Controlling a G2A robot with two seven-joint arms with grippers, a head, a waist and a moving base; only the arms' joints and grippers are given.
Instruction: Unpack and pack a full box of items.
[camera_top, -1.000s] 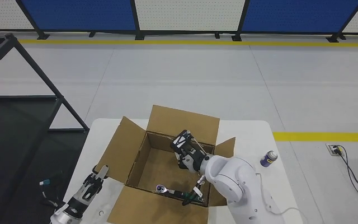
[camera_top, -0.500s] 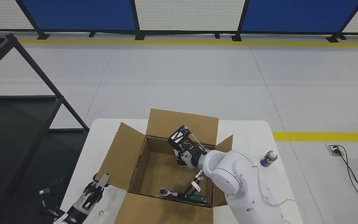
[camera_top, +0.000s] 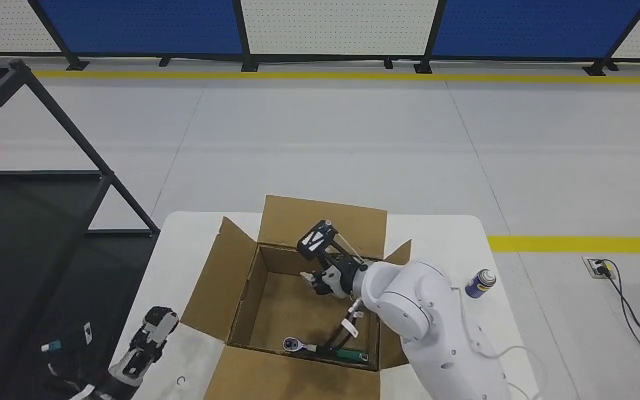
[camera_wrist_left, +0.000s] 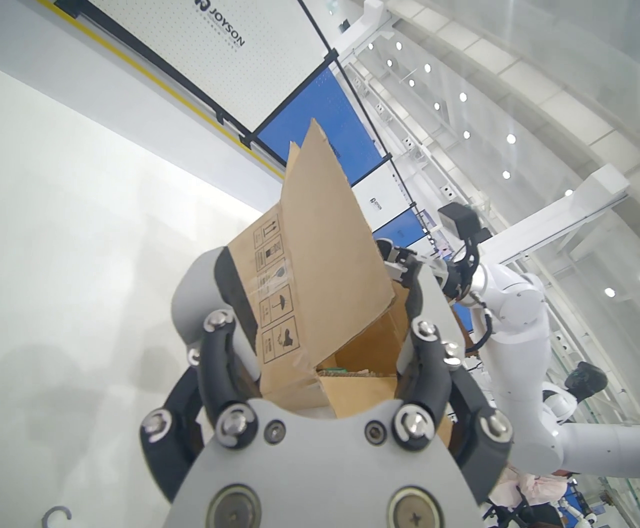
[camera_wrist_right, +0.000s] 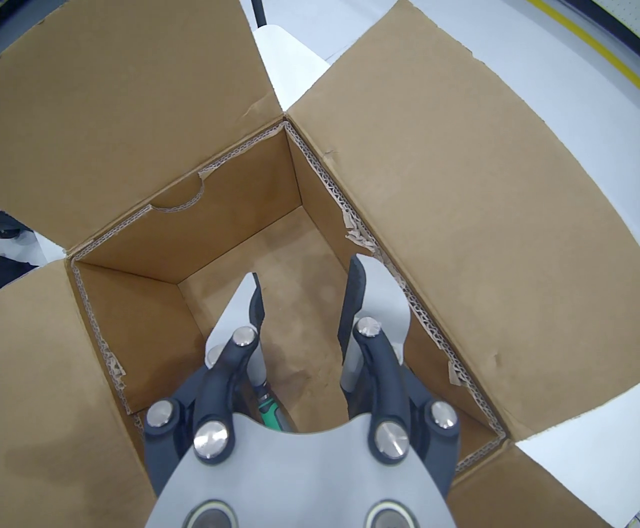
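Top: box (camera_top: 325, 222) open, lower centre of frame, on table (camera_top: 445, 235); ratchet (camera_top: 318, 348) on its floor, by the lower wall | Left wrist: left gripper (camera_wrist_left: 310, 280) spread, empty, facing a box flap | Right wrist: right gripper (camera_wrist_right: 306, 272) spread, empty, over the box floor.

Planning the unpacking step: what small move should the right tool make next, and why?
Probably draw the open, empty right tool back and down to the green-handled ratchet wrench, lying on the floor of the brown cardboard box, beneath the tool's base.
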